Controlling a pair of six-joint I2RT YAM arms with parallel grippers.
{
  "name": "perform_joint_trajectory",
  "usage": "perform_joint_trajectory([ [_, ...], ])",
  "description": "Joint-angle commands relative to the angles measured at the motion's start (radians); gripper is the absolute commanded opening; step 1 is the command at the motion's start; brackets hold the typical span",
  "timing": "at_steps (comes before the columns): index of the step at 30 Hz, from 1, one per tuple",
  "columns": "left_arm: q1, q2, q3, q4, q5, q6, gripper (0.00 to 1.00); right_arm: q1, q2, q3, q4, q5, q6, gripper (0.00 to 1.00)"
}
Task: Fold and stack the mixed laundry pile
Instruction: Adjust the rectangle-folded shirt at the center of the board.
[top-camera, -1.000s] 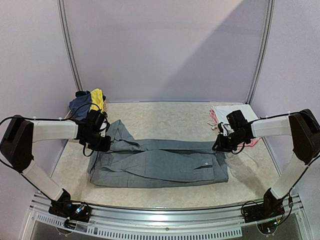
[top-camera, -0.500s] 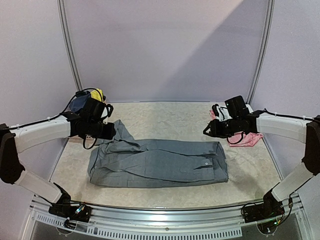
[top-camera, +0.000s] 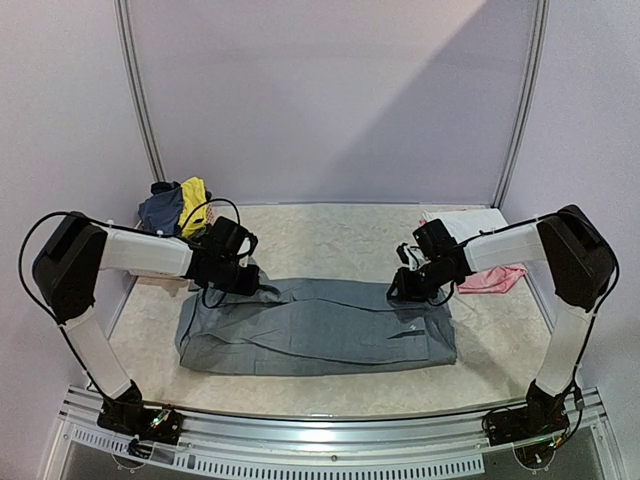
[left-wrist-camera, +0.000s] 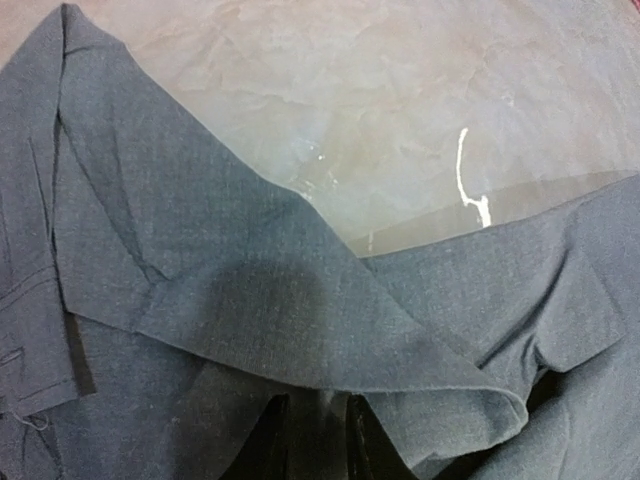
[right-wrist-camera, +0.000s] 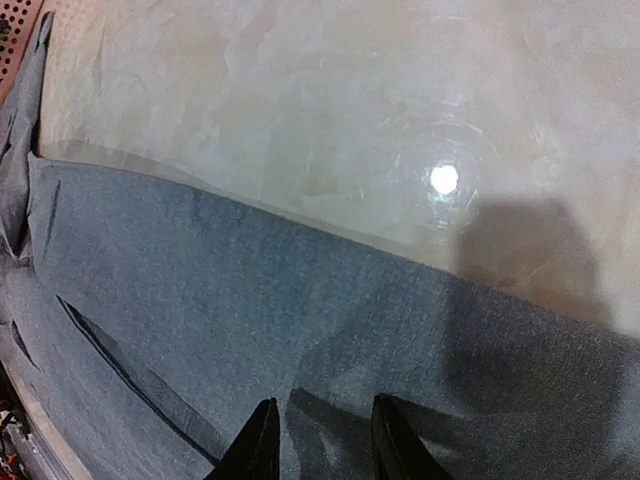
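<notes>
Softly now: limp grey trousers, best taken by the far edge

Now the grey trousers (top-camera: 320, 330) lie flat across the middle of the bench (top-camera: 330, 235), folded along their length. The rest of the pile is apart from them: the navy blue top (top-camera: 160, 208) and the yellow garment (top-camera: 193, 198) in the far left corner, the white piece (top-camera: 465, 220) and the pink piece (top-camera: 490, 278) at the far right.

The left pincer (top-camera: 245, 283) is low over the far left edge of the trousers, where a flap of cloth is turned over. Its tips are dark and mostly hidden in its wrist view, so I cannot tell if it grips anything. The right pincer (top-camera: 400, 290) is over the far right edge, its jaws a little apart, with nothing between them.

I judge the cloth to be light, soft and without stiffness: it will sag and drag on the bench, not move as one piece. The best hold seems a pinch through the doubled far edge, one pincer near each end, so the layers lift together.
</notes>
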Motion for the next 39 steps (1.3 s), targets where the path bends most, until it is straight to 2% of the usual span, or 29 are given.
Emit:
perform_joint_trajectory([
  [1,-0.033,0.043,-0.004,0.065,-0.004,-0.031,0.21,-0.015,0.054,0.031,-0.015,0.057,-0.023,0.32],
  [6,-0.068,0.031,-0.013,0.017,-0.073,-0.038,0.21,-0.042,0.074,0.027,-0.048,0.138,-0.033,0.33],
  [10,-0.093,-0.048,0.010,-0.058,-0.139,-0.022,0.23,-0.045,0.074,0.059,-0.087,0.167,-0.053,0.33],
  [13,-0.094,-0.101,0.056,-0.146,-0.230,0.013,0.29,-0.046,0.059,0.089,-0.109,0.162,-0.071,0.34],
  [14,-0.092,-0.110,0.084,-0.186,-0.303,0.026,0.33,-0.046,0.052,0.099,-0.112,0.150,-0.075,0.34],
  [16,-0.072,-0.096,0.132,-0.258,-0.371,0.042,0.38,-0.042,0.036,0.116,-0.115,0.119,-0.083,0.35],
  [20,-0.025,-0.023,0.214,-0.359,-0.416,0.054,0.39,-0.023,0.011,0.146,-0.143,0.101,-0.103,0.37],
  [25,0.019,0.069,0.275,-0.419,-0.408,0.055,0.41,-0.002,-0.026,0.148,-0.162,0.097,-0.115,0.39],
  [30,0.030,0.132,0.307,-0.434,-0.397,0.063,0.51,0.012,-0.076,0.111,-0.157,0.095,-0.112,0.43],
  [39,0.060,0.190,0.326,-0.404,-0.363,0.079,0.51,0.043,-0.149,0.066,-0.157,0.113,-0.103,0.46],
])
